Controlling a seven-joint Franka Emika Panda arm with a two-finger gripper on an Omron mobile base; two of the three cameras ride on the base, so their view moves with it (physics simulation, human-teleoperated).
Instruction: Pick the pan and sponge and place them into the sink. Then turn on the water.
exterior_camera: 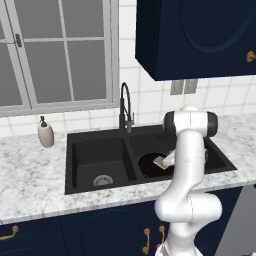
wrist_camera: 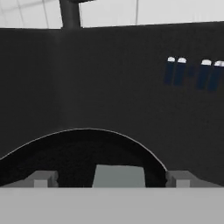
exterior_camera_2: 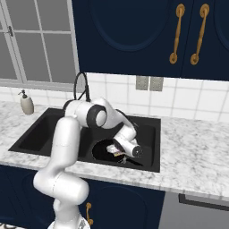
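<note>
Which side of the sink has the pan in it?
The right basin, away from the soap bottle. The pan lies there with the sponge on it; the left basin shows just its silver drain.

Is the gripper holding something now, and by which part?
Nothing is held. The jaws stand wide apart, and the sponge lies free between them in the pan.
</note>
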